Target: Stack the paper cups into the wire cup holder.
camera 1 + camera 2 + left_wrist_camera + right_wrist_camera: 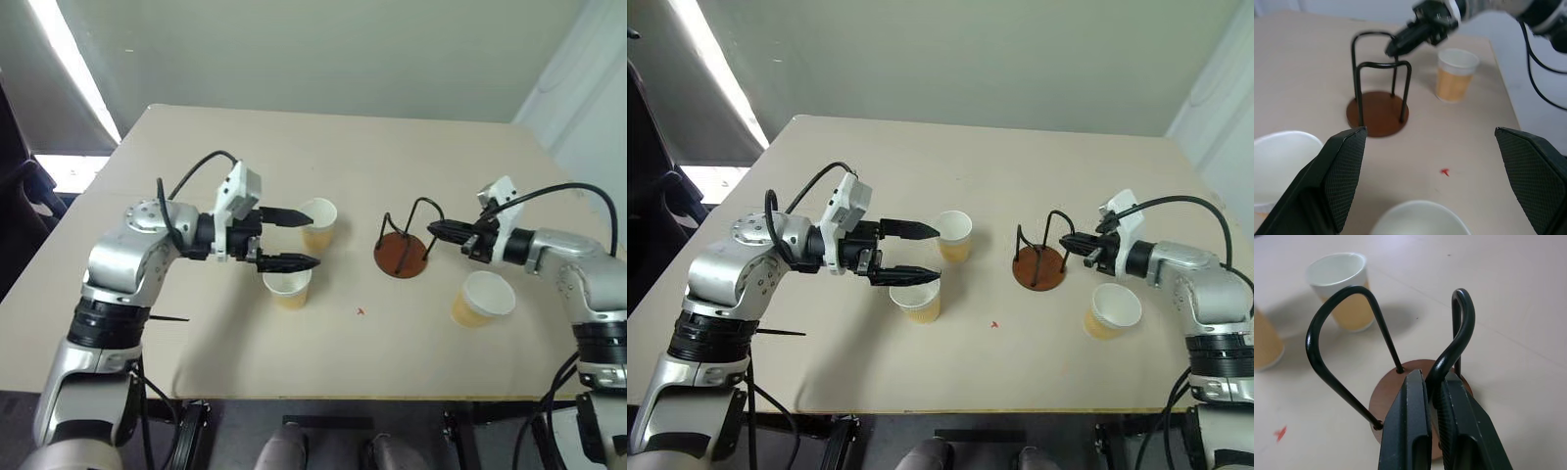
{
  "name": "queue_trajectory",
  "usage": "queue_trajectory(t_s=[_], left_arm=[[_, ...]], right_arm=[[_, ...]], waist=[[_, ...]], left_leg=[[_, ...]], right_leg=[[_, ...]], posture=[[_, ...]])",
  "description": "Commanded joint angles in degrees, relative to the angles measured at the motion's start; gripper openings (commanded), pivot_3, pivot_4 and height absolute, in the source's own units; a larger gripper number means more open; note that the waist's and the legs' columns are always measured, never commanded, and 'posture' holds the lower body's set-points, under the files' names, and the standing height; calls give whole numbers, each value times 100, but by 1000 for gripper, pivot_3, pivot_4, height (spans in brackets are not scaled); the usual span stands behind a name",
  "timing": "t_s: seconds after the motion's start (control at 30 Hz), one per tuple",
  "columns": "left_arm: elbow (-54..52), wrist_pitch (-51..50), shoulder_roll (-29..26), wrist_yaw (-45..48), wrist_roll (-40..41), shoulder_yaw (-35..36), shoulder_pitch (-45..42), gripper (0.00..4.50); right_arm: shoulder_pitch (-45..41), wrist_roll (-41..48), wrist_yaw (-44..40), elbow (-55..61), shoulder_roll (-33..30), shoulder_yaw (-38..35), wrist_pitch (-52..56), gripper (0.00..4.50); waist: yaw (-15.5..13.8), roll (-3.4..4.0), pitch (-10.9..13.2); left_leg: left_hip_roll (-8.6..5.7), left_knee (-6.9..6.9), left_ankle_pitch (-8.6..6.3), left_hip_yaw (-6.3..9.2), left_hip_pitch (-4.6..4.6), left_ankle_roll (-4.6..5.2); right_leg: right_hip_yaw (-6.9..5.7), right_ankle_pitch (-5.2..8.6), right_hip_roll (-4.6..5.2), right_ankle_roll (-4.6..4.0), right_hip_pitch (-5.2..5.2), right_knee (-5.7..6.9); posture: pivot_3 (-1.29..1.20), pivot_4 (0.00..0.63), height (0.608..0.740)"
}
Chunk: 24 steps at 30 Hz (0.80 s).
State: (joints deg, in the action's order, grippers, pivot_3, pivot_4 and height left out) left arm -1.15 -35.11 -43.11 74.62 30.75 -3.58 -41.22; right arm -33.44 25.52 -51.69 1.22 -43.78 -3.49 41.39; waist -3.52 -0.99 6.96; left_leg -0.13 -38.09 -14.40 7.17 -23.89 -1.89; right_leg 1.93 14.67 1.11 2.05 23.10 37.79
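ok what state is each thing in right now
holder: upright, empty, one wire loop pinched by the right gripper
far cup: upright, empty, free on the table
near cup: upright, empty, beside the left gripper's lower finger, not held
right cup: upright on the table, free
left gripper: open, holding nothing
right gripper: shut on the holder's wire

Beige table (323,157), small red mark (361,311) near its front edge
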Motion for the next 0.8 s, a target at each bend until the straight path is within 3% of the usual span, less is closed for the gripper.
queue_trajectory(t_s=[0.03,0.37,0.8], left_arm=[[-264,0,-251,275,50,27,-37,4500],[-427,6,-667,976,89,-154,-97,4500],[-1127,-217,-1064,1448,274,-273,195,4500]], right_arm=[[60,420,-205,1027,-315,-255,333,36],[359,1440,-105,2819,-550,-154,1348,36],[359,1411,-286,2924,-529,600,1191,36]], waist=[[6,0,0],[14,-1,0],[35,-1,-1]], left_leg=[[0,1,0,0,-1,-1],[0,2,-1,4,-5,-1],[4,3,-1,8,-6,1]], right_leg=[[0,0,0,0,0,0],[-1,0,0,1,-2,-27],[-2,0,-1,2,-1,-31]], posture=[[0,150,740],[0,150,740],[0,150,740]])
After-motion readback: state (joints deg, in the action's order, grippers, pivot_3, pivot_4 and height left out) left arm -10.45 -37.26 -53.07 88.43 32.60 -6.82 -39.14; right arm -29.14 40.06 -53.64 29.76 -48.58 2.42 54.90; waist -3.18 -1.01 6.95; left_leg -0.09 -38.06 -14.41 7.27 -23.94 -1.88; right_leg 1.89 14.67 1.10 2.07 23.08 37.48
